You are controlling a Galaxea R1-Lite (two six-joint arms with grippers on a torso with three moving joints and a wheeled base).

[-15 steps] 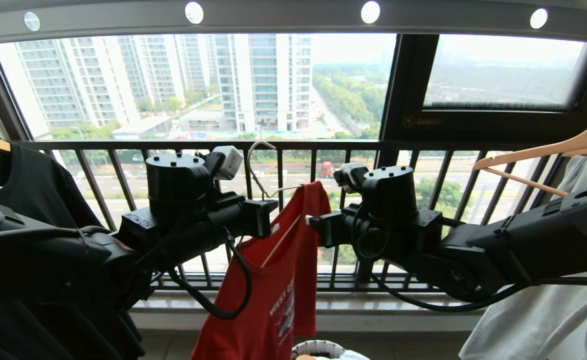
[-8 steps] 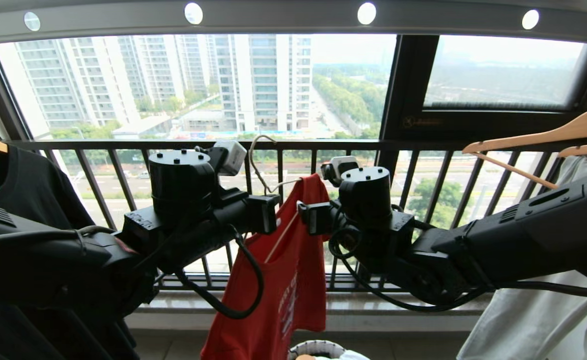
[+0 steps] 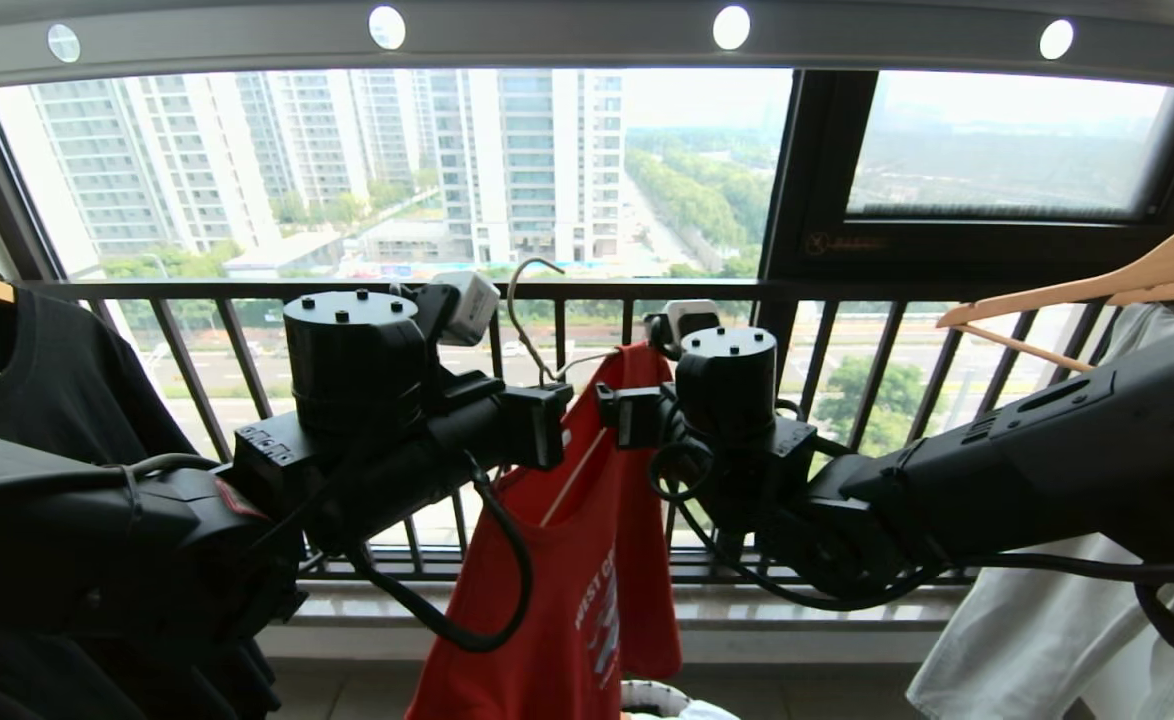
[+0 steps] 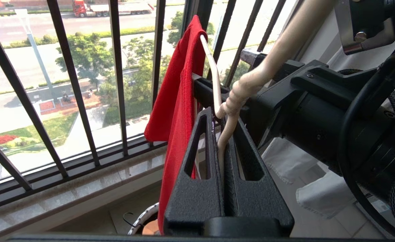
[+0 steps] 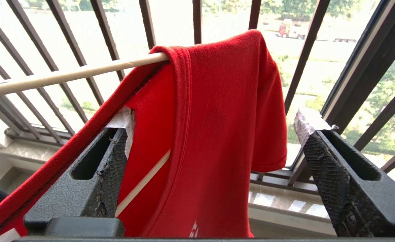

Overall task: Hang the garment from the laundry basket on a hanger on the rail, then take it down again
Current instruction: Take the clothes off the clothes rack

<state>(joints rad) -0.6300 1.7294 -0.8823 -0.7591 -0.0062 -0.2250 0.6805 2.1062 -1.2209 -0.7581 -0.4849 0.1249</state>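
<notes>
My left end effector (image 4: 222, 141) is pinched on the neck of the one cream hanger (image 4: 214, 80), whose hook is not yet on the rail (image 3: 587, 40) above. One shoulder of the single red garment (image 3: 587, 560) is over the hanger's arm; the other still hangs loose, I judge. My right end effector (image 5: 214, 144) stands spread around that cloth, gripping nothing. Left: finish dressing, hang, take down. One laundry basket (image 3: 662, 695) sits below both end effectors.
</notes>
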